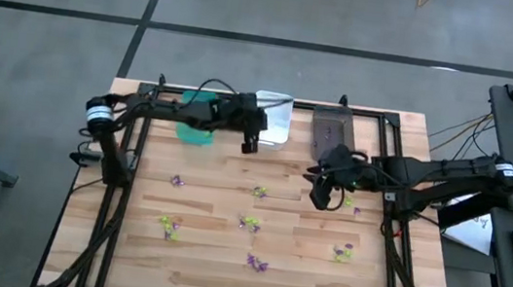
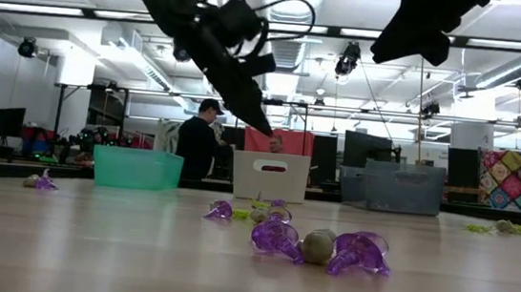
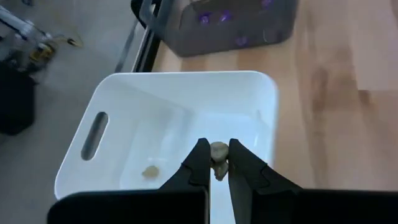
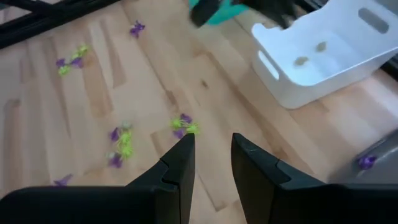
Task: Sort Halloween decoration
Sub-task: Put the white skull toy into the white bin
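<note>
My left gripper (image 1: 249, 146) hangs above the near left corner of the white bin (image 1: 276, 124), shut on a small greyish trinket (image 3: 219, 149). Greyish pieces (image 3: 150, 171) lie on the white bin's floor. Purple trinkets (image 3: 203, 18) lie in the dark grey bin (image 1: 334, 132). My right gripper (image 1: 321, 197) stands open above the table, near side of the dark grey bin, with nothing between its fingers (image 4: 180, 158). Several purple and yellow-green trinkets (image 1: 249, 223) lie scattered on the wooden table (image 1: 201, 274). My left gripper pinches the greyish trinket's two sides (image 3: 218, 147) between its two fingertips. The fingers slant downward toward the white bin. The trinket is lifted clear, above the bin's inside.
A green bin (image 1: 195, 128) stands at the far left, partly under my left arm. A black frame (image 1: 393, 229) runs along the table's sides. In the low view a purple trinket pair (image 2: 327, 248) lies close by, and a man stands in the room behind.
</note>
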You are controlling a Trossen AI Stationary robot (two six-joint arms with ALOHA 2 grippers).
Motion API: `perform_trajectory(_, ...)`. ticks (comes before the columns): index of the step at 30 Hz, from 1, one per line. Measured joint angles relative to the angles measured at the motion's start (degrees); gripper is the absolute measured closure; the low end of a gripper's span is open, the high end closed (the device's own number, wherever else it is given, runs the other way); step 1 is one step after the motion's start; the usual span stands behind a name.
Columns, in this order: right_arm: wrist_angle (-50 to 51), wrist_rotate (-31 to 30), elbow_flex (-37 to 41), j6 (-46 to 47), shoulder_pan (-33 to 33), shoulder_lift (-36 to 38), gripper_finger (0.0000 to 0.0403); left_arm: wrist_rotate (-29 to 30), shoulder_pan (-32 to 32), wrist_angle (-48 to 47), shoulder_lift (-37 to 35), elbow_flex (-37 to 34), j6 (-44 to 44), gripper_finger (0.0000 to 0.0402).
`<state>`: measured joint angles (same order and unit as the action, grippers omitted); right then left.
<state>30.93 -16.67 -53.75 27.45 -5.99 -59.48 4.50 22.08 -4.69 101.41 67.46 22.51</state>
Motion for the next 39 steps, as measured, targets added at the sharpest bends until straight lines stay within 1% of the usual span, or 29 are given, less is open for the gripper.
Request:
perform_trajectory(3,0.0,-1.8,0.5,1.9,-1.3,0.0,0.0310,-3.0,2.9,-1.1,2.3,2.9,-0.9,0.0401)
perform_trajectory(7,0.0,-4.2,0.6,2.6,-2.4,0.0,0.0310,-3.7,5.1,-3.4,5.0,7.0,-2.1,0.0401)
perform_trajectory(9,-0.1,-4.4,0.6,2.7,-2.6,0.0,0.0310,-3.7,5.7,-4.1,6.3,8.7,-3.2,0.0401)
perform_trajectory(14,-0.2,-4.4,0.6,3.5,-2.7,0.0,0.0310,-3.7,6.6,-9.3,10.6,14.5,-10.7,0.0401)
perform_trajectory(21,-0.2,-4.5,0.6,5.0,-2.7,0.0,0.0310,-3.5,6.6,-18.4,17.7,23.4,-13.0,0.0401)
perform_trajectory(24,-0.2,-4.5,0.6,5.1,-2.7,0.0,0.0310,-3.5,6.6,-20.5,20.1,26.4,-13.0,0.0401)
perform_trajectory(29,-0.1,-4.5,0.7,5.7,-2.7,0.0,0.0310,-3.1,6.6,-21.2,22.2,28.7,-13.4,0.0401)
perform_trajectory(34,0.1,-4.5,0.7,5.6,-2.7,0.0,0.0310,-0.9,6.6,-21.3,22.6,28.8,-14.1,0.0400)
perform_trajectory(39,0.1,-4.5,0.7,5.6,-2.6,0.0,0.0310,1.5,6.6,-21.7,22.6,28.8,-15.1,0.0369)
